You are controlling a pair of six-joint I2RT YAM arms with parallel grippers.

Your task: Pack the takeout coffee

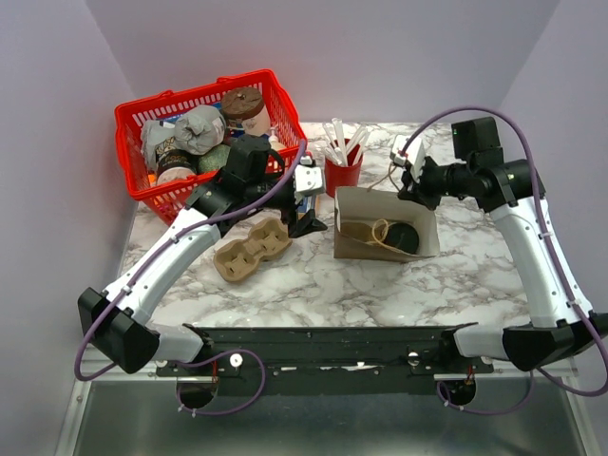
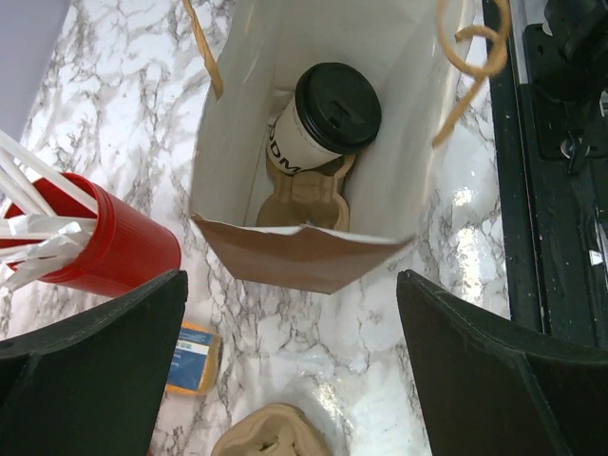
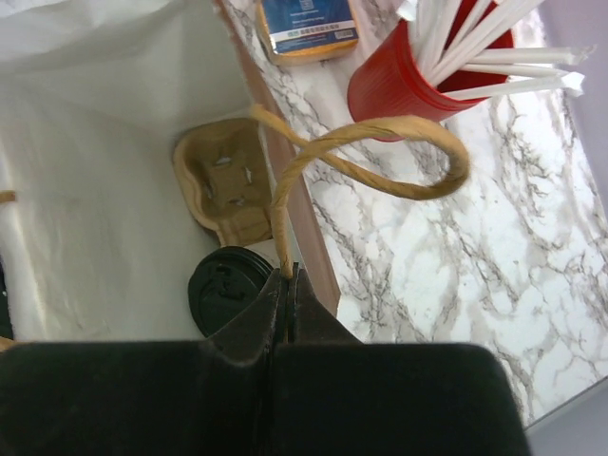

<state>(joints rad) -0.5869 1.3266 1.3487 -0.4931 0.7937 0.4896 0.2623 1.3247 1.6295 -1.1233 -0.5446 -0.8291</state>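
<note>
Right tool [image 3: 288, 277] pinches bag handle [image 3: 281, 218]; left tool [image 2: 292, 285] spread; takeout coffee [image 2: 332, 109] stands lid-up.

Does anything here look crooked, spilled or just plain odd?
Nothing is spilled. The coffee cup seems to lean in its cardboard tray inside the paper bag, though the viewing angle may exaggerate that. The right tool is shut on one bag handle. A second cardboard tray lies loose on the table.

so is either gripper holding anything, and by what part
The right gripper is shut on the tan twisted-cord handle of the brown paper bag, near its base. The left gripper is open, holding nothing.
</note>
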